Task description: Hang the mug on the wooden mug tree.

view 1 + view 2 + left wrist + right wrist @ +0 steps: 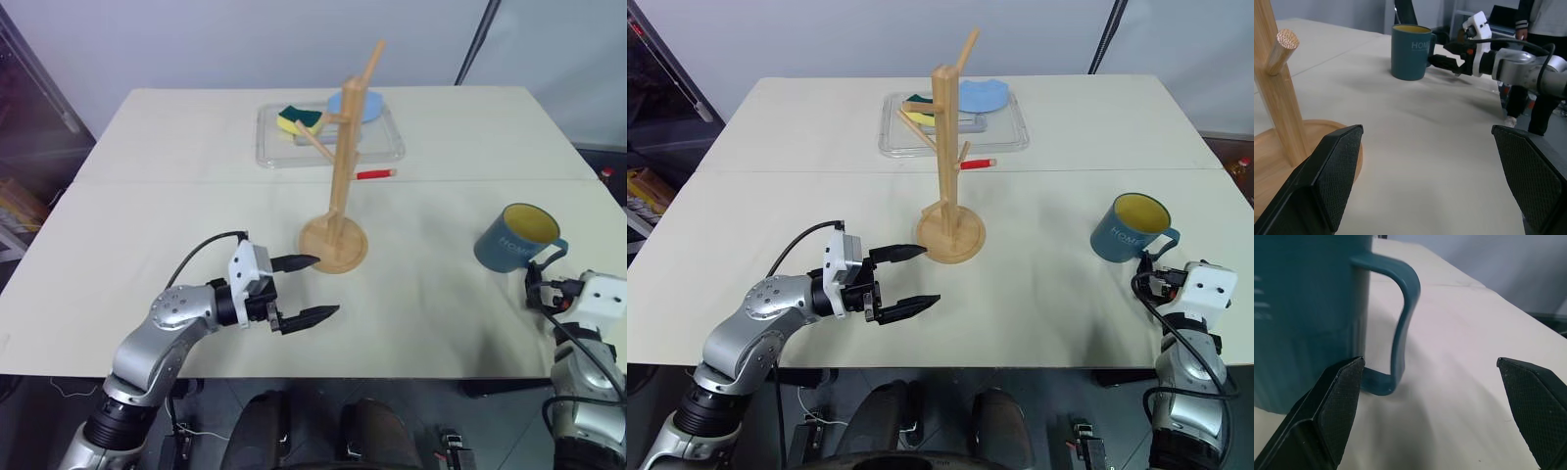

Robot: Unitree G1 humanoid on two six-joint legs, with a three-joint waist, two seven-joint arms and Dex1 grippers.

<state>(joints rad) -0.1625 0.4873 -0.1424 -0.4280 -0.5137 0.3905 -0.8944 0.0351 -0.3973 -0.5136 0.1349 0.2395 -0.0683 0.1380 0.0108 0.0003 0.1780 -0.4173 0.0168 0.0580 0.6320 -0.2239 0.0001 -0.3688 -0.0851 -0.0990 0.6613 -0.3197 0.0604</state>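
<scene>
Nothing is hung yet: the mug (1129, 228) stands upright on the table (1038, 284) at three o'clock of the mug tree (949, 147), its handle between the right gripper's (1432, 413) spread fingers, ungrasped, while the left gripper (906, 279) waits open at the tree's base.

left end effector (306, 290) agape, right end effector (1432, 406) agape

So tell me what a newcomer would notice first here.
The tall wooden mug tree stands mid-table, its pegs bare. The teal mug sits upright near the table's right edge, and the open right hand faces its handle. The left hand waits open beside the tree's round base.
</scene>
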